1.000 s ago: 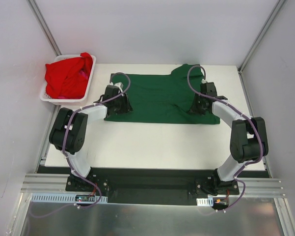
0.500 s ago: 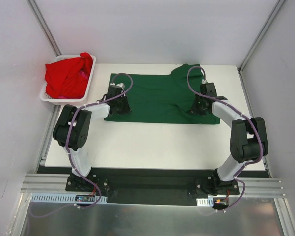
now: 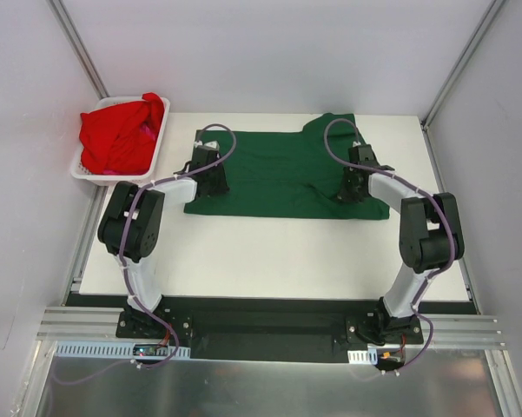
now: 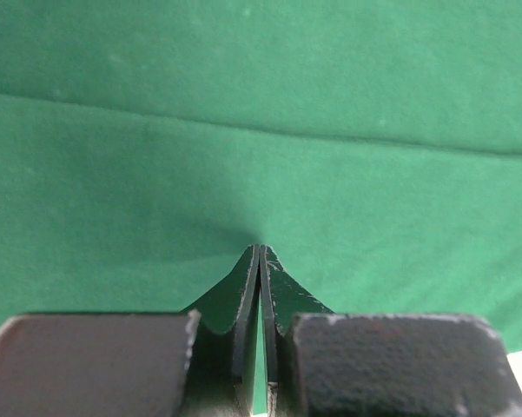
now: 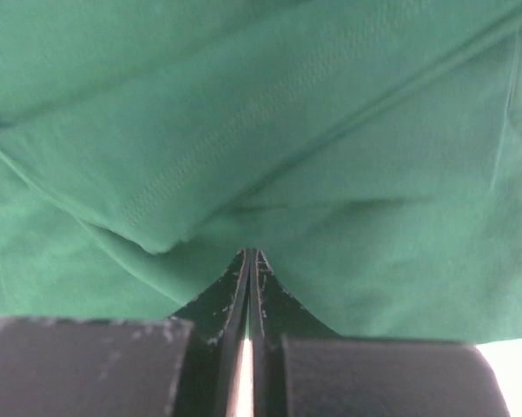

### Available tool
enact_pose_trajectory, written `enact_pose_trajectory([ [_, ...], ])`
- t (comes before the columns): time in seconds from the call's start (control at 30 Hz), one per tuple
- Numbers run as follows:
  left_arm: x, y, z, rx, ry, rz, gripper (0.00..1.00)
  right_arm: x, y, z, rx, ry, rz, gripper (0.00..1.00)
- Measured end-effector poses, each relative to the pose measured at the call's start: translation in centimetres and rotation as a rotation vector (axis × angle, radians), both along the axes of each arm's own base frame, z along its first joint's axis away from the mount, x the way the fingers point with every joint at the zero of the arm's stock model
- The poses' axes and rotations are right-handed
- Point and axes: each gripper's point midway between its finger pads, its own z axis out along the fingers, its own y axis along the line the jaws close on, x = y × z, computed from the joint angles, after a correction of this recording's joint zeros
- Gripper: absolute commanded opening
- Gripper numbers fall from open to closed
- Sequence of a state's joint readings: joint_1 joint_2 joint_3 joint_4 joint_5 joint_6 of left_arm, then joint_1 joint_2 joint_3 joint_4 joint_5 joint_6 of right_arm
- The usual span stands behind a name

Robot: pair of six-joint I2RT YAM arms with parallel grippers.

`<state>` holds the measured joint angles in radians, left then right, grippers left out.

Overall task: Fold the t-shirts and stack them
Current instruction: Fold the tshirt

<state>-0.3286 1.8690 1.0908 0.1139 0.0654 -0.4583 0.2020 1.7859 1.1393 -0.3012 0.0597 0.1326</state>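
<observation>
Both jaws have just pinched shut: left gripper (image 4: 259, 252) and right gripper (image 5: 250, 254) are each empty over the green shirt (image 3: 278, 169), spread mid-frame, near its lower edge. Folding can likely begin; red shirts (image 3: 117, 135) wait upper left.

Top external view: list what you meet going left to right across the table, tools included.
White basket with the red t-shirts → left tool → right tool. The green t-shirt spans both tools, so it has no place in the order.
</observation>
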Motion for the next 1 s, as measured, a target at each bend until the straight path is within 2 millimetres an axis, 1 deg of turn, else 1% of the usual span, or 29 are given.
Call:
enact_pose_trajectory([
  [0.13, 0.7, 0.2, -0.5, 0.027, 0.01, 0.009, 0.0, 1.1, 0.1, 0.3, -0.007, -0.014, 0.007, 0.01],
  [0.2, 0.9, 0.1, -0.8, 0.032, 0.021, 0.009, 0.0, 1.2, 0.1, 0.4, -0.008, -0.016, 0.01, 0.01],
  [0.37, 0.9, 0.1, -0.9, 0.031, 0.026, 0.01, 0.0, 1.0, 0.3, 0.3, -0.005, -0.01, 0.016, 0.01],
  [0.8, 0.7, 0.1, -1.2, 0.025, 0.026, 0.016, 0.0, -0.7, 2.2, -0.1, 0.068, 0.054, 0.074, 0.01],
  [1.0, 0.7, 0.2, -1.3, 0.019, 0.015, 0.019, 0.0, -1.9, 2.7, -1.1, 0.084, 0.087, 0.095, 0.01],
])
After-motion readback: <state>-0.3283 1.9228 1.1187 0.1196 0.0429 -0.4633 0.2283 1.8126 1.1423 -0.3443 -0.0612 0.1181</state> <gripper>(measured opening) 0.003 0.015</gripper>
